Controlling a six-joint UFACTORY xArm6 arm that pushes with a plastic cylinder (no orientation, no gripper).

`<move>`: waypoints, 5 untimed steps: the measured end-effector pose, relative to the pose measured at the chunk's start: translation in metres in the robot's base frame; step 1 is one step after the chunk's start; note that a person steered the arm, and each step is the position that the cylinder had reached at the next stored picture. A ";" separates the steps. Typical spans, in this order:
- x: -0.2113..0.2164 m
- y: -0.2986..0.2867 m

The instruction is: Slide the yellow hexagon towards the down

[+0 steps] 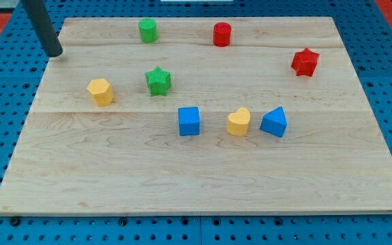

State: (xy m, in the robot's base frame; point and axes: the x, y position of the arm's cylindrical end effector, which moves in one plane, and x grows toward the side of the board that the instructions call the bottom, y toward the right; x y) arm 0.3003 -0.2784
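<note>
The yellow hexagon (101, 91) sits on the wooden board (203, 184) at the view's left, in the upper half. My tip (56, 54) rests near the board's upper left corner, up and to the left of the yellow hexagon, well apart from it and touching no block.
A green star (158, 81) lies right of the hexagon. A green block (148, 30) and a red cylinder (222, 34) stand near the top edge. A red star (305, 62) is at the right. A blue cube (189, 121), a yellow heart (238, 122) and a blue triangle (273, 122) form a middle row.
</note>
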 end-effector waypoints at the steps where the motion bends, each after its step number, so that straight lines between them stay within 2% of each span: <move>1: 0.000 0.000; 5: 0.007 -0.003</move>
State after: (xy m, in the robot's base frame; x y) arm 0.3072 -0.2817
